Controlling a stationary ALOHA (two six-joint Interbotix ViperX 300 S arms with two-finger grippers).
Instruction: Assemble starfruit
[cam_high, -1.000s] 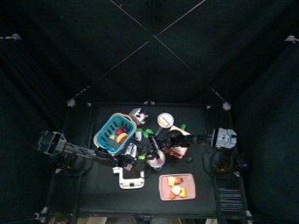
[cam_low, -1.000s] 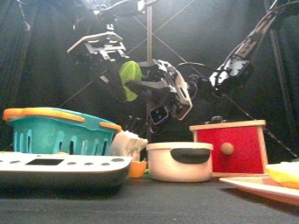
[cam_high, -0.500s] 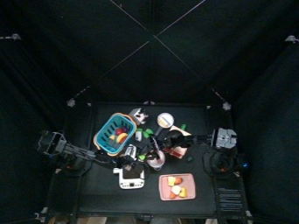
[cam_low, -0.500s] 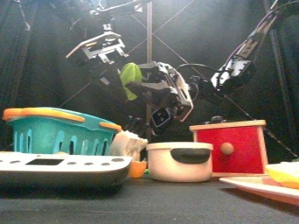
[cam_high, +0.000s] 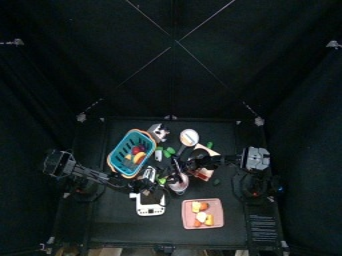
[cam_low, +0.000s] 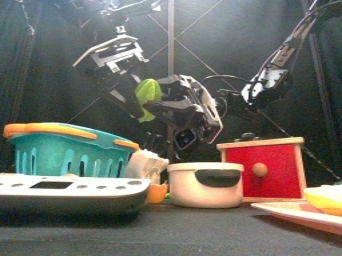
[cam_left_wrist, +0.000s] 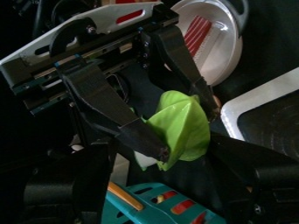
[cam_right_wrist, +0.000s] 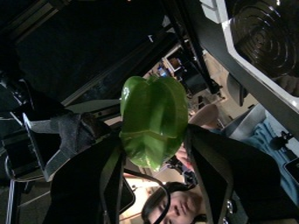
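Observation:
Small yellow, orange and white toy food pieces lie on the pink plate near the table's front; in the front view they show at the far right. My right gripper hangs above the table's middle, shut on a green toy piece; the right wrist view shows that lobed green piece between its jaws. My left gripper hangs higher, up and to the left of the green piece, open and empty. The left wrist view looks at the green piece in the other arm's jaws.
A blue basket with toys stands at the left, with a white flat device in front of it. A white pot and a red box stand at the middle front. A person shows past the curtains in the right wrist view.
The left gripper's jaws have spread a little wider and it has shifted slightly. The right gripper with the green piece has barely moved.

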